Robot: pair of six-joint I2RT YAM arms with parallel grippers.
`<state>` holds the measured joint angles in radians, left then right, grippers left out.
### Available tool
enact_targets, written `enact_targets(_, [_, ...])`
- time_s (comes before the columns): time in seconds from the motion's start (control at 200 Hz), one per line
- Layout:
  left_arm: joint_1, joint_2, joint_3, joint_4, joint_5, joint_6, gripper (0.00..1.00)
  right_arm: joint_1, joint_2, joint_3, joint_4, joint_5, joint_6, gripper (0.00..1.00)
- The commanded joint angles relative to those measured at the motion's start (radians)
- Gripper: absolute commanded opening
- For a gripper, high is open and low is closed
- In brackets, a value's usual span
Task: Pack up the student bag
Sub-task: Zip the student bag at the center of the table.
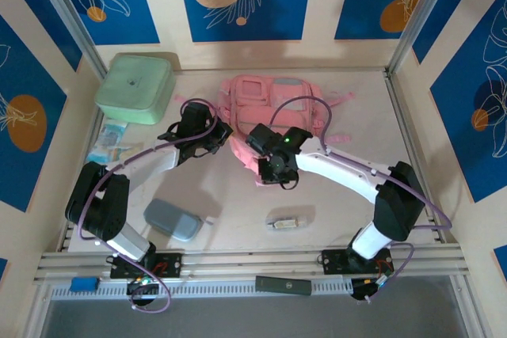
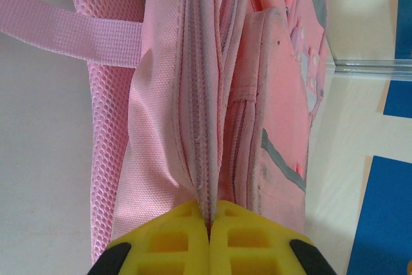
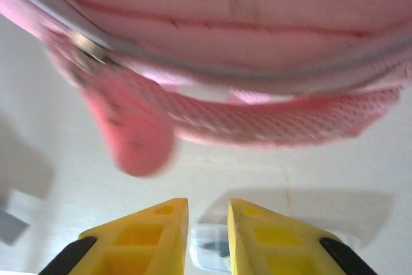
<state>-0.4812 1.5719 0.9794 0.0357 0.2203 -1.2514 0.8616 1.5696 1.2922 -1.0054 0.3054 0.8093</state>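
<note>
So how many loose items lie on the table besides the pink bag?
4: mint-green box far left; pale packet nearer; grey-blue pouch near left; small clear item near centre. Others may hide under the bag.

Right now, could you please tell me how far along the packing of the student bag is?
Nothing looks packed. In hand: the left claw pinches the zip seam of the student bag, and the right claw, open, hovers near its pink pull tab. Left: the mint-green box, grey-blue pouch and small clear item lie on the table outside it.
</note>
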Motion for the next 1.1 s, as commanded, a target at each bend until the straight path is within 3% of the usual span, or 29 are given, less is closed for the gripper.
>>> enact_targets(0.0, [-0.005,-0.057,0.008,0.074,-0.033,-0.004,0.0,-0.072,-0.093,-0.007,0.059,-0.124,-0.013,0.33])
enact_targets(0.14, [-0.007,-0.061,0.002,0.072,-0.039,-0.003,0.0,-0.205,-0.148,-0.016,0.141,-0.216,0.112,0.38])
enact_targets(0.245, [-0.007,-0.059,0.001,0.076,-0.038,-0.003,0.0,-0.241,-0.184,-0.062,0.278,-0.236,0.166,0.4])
enact_targets(0.31, [-0.007,-0.054,0.004,0.078,-0.038,-0.004,0.0,-0.242,-0.177,-0.06,0.341,-0.249,0.158,0.39])
enact_targets(0.53, [-0.011,-0.049,0.005,0.086,-0.038,-0.012,0.0,-0.239,-0.103,-0.047,0.323,-0.29,0.217,0.29])
enact_targets(0.61, [-0.012,-0.049,0.005,0.087,-0.038,-0.013,0.0,-0.212,-0.112,-0.058,0.281,-0.247,0.249,0.3])
enact_targets(0.72, [-0.011,-0.047,0.005,0.087,-0.039,-0.012,0.0,-0.211,-0.13,-0.123,0.338,-0.293,0.287,0.35])
enact_targets(1.095, [-0.013,-0.037,0.007,0.098,-0.032,-0.02,0.0,-0.213,-0.078,-0.123,0.437,-0.363,0.329,0.31])
